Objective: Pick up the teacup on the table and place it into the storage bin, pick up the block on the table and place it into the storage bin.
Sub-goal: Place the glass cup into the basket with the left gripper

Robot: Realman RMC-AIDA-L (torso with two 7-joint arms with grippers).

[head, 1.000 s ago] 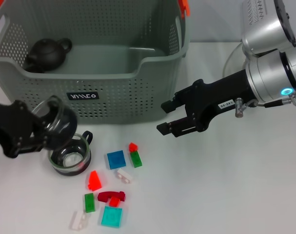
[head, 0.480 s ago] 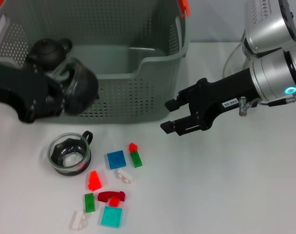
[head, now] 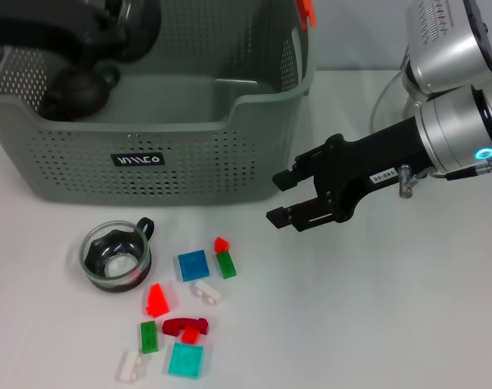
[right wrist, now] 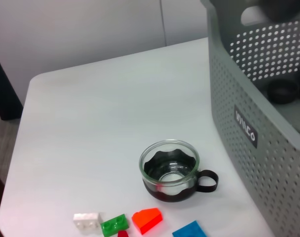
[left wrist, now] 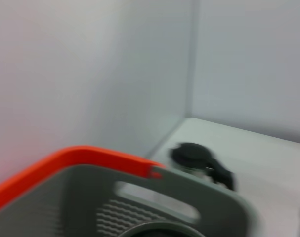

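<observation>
Above the back left corner of the storage bin (head: 213, 121), the left gripper (head: 120, 20) holds a dark teacup (head: 140, 20), pinched in its fingers, with a black teapot (head: 75, 87) inside the bin just beneath it. Well to its right, the right gripper (head: 282, 198) hovers over the white table (head: 375, 308) with fingers spread, near the bin's front corner. Below and left of that gripper sit a glass cup (head: 116, 258) and scattered coloured blocks (head: 193, 265).
</observation>
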